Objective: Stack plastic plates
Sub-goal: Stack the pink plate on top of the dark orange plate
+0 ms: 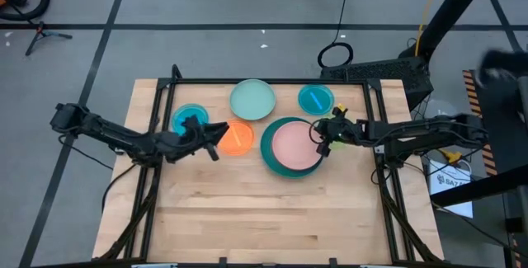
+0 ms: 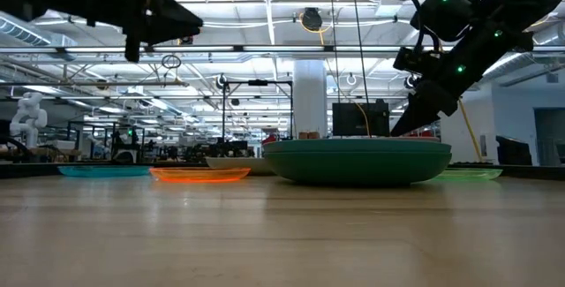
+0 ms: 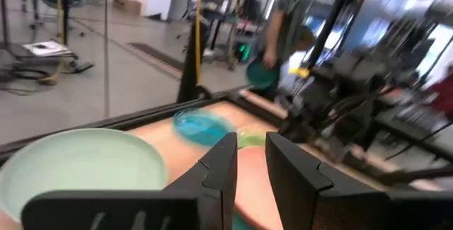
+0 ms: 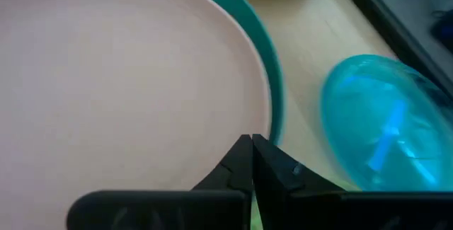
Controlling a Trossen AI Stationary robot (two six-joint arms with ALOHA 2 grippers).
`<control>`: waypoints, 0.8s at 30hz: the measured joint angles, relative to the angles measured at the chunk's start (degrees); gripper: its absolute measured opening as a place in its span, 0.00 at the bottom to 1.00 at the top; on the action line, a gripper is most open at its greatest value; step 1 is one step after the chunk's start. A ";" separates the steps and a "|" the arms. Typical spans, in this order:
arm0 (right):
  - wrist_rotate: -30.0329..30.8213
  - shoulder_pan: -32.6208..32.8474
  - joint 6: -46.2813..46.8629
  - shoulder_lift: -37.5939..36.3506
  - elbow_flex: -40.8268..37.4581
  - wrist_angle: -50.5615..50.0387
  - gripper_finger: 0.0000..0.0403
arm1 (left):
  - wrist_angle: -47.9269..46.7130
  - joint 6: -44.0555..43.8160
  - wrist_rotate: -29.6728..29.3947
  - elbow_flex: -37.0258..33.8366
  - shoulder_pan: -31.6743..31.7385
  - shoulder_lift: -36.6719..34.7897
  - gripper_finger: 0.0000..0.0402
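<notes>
Pink plate (image 1: 294, 144) nested in the teal plate (image 1: 269, 154) mid-table, right gripper (image 1: 327, 138) at its rim with jaws closed and empty, left gripper (image 1: 216, 136) slightly open above the neighbouring orange plate (image 1: 239, 138); light, stiff, slippery, probably best pinched at the rim.

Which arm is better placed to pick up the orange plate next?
Left. The left end effector hovers, fingers open, beside the orange plate. The right end effector, shut, sits across at the pink plate on the teal plate.
</notes>
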 joint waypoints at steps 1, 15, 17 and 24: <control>-0.02 -0.20 0.16 0.12 0.00 0.21 0.00 | -2.68 0.04 -0.01 1.57 0.28 0.78 0.20; -0.19 -3.14 1.59 5.45 0.00 1.90 0.00 | -26.51 -1.21 -0.05 16.68 3.46 11.57 0.20; -0.65 -3.14 1.02 6.03 0.00 3.09 0.00 | -27.75 -1.01 -0.05 18.26 4.31 13.02 0.20; -0.69 -3.14 0.43 5.39 0.00 4.98 0.00 | -35.36 0.40 2.61 22.28 8.70 17.02 0.20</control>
